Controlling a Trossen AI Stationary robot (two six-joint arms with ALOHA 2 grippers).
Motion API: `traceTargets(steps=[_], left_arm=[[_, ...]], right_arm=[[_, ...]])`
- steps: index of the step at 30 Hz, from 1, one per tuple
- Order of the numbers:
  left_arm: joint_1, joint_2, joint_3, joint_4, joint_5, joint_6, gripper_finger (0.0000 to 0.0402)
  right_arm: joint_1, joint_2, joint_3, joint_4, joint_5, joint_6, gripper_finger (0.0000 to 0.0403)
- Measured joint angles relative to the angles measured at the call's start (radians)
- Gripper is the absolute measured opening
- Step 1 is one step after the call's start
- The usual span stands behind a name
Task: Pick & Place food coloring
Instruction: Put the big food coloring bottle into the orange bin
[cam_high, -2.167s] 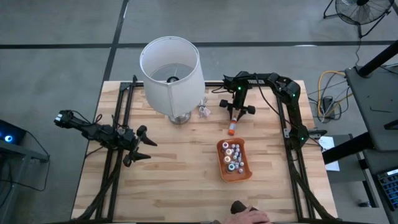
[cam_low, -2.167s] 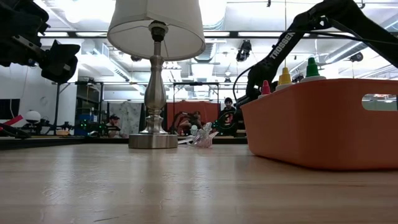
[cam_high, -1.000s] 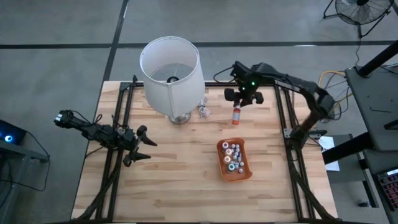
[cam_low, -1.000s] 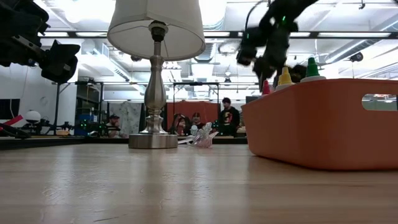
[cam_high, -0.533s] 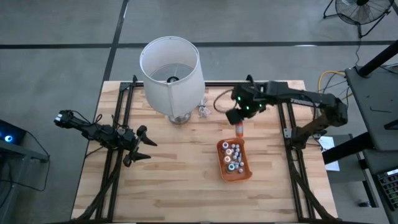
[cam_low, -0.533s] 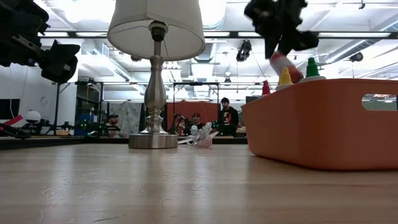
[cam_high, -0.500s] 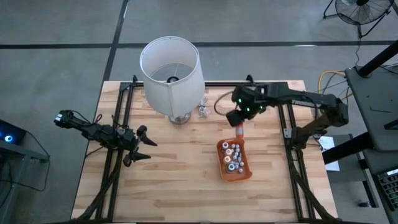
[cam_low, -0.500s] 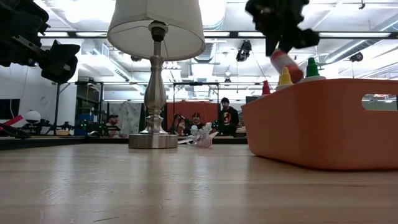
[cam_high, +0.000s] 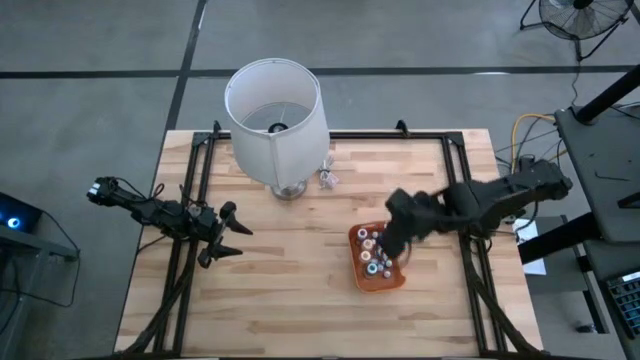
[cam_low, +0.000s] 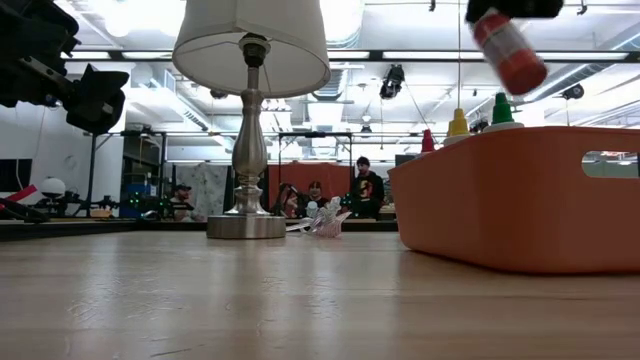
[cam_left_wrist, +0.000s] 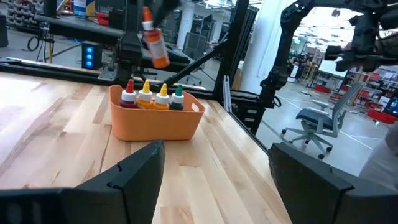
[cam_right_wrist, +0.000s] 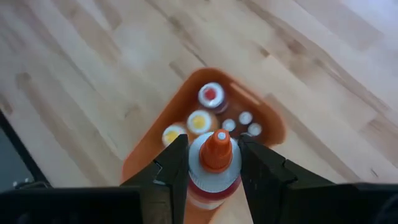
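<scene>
Overhead, the right gripper (cam_high: 398, 232) hung above the orange tray (cam_high: 360, 277), at about four o'clock from the lamp (cam_high: 275, 110), probably to drop its load among the bottles there. Its jaws were clamped on an orange-capped food coloring bottle (cam_right_wrist: 215, 163), squeezed between both fingers. The left gripper (cam_high: 228, 232) waited at nine o'clock, jaws spread and empty.

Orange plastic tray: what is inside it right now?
The orange plastic tray holds several small food coloring bottles standing upright. The right gripper, holding an orange-capped bottle above, covers part of it.
</scene>
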Motion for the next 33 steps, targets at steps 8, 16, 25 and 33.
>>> traceTargets(steps=[8, 16, 25, 33], left_arm=[[0.000, 0.000, 0.000, 0.000, 0.000, 0.000, 0.0259], [0.000, 0.000, 0.000, 0.000, 0.000, 0.000, 0.0259], [0.000, 0.000, 0.000, 0.000, 0.000, 0.000, 0.0259], [0.000, 0.000, 0.000, 0.000, 0.000, 0.000, 0.0259]], right_arm=[[0.236, 0.021, -0.040, 0.010, 0.196, 0.165, 0.0107], [0.371, 0.038, -0.110, 0.013, 0.322, 0.311, 0.0107], [0.425, 0.094, -0.147, 0.082, 0.413, 0.354, 0.0107], [0.469, 0.166, -0.156, 0.181, 0.497, 0.340, 0.0107]])
